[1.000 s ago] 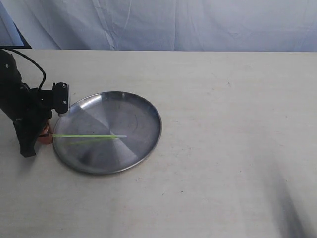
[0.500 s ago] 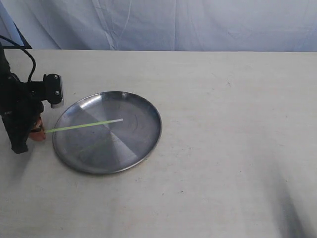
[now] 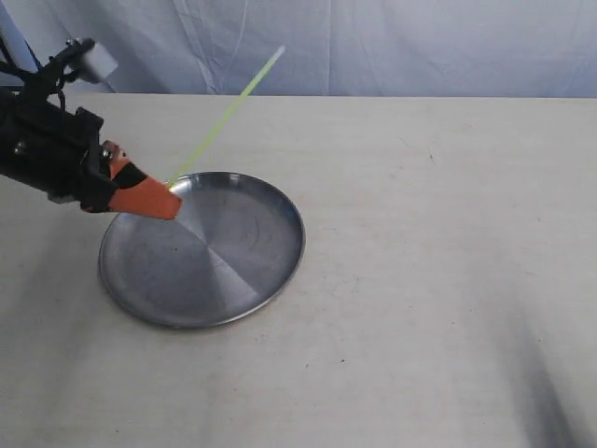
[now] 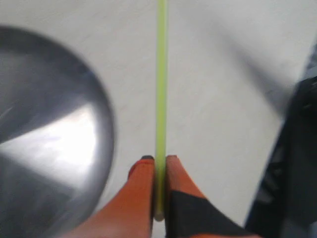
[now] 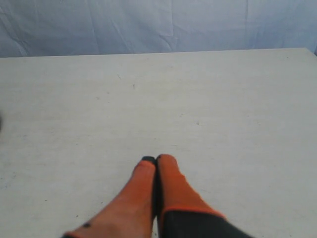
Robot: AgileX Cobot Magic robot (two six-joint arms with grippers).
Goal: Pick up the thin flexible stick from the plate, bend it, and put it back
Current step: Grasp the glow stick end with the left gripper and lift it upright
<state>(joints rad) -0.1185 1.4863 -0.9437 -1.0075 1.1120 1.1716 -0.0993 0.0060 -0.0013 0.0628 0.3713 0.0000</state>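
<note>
Stick (image 3: 224, 117) is pinched at 1 end by the left end effector (image 3: 172, 198) and slants up above the plate (image 3: 224, 271). This leaves its length free, probably for bending by the right end effector (image 5: 156, 159), now clenched empty.

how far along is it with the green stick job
Done: the thin lime-green plastic stick is off the round silver metal plate, clamped in the left hand and angled upward. In hand: the stick is held straight, unbent; the right hand is shut, empty, over the table. Left: the bend, then setting it back on the plate.
</note>
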